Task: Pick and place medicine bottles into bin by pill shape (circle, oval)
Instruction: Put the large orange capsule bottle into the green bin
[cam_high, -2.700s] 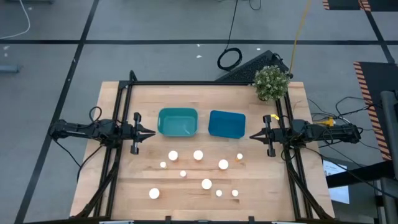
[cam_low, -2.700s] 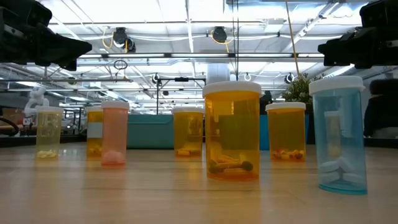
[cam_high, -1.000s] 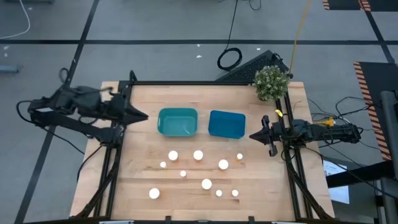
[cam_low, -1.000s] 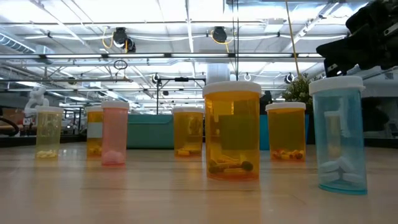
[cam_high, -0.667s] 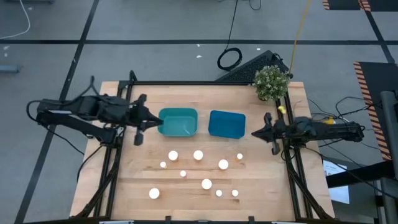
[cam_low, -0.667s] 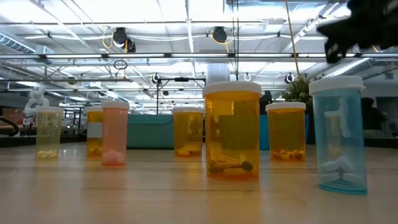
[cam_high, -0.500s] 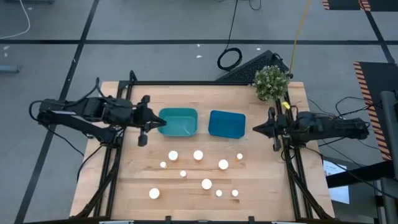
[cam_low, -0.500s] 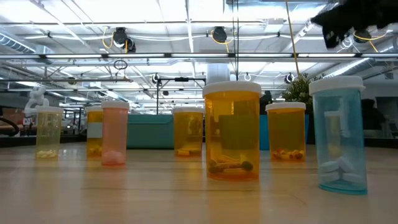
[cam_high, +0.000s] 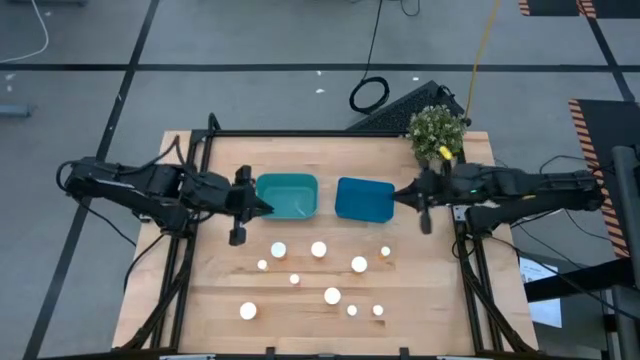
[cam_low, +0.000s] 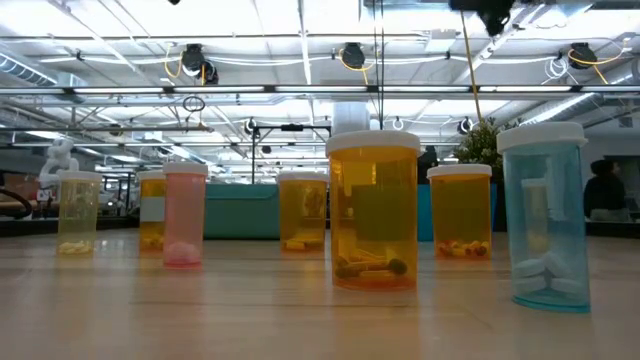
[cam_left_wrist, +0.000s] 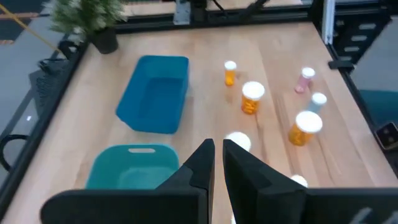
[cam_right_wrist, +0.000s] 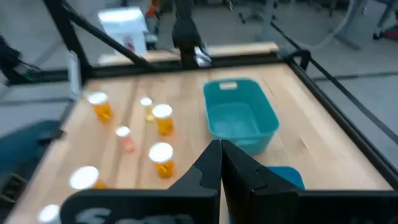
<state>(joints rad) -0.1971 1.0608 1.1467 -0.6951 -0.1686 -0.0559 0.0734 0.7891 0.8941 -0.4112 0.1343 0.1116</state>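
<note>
Left pincer (cam_high: 262, 207): raised at the teal bin's (cam_high: 287, 196) left rim, fingers nearly together with a thin slit between, empty.
Right pincer (cam_high: 398, 198): at the blue bin's (cam_high: 364, 199) right rim, fingers together, empty.
Medicine bottles (cam_high: 319, 249): about ten, upright on the desk (cam_high: 330, 160), scattered between the bins and the near edge.
Hard to see: from above only white caps show; pill shapes readable in few bottles at desk level.
Plant (cam_high: 436, 132): far right corner.
</note>
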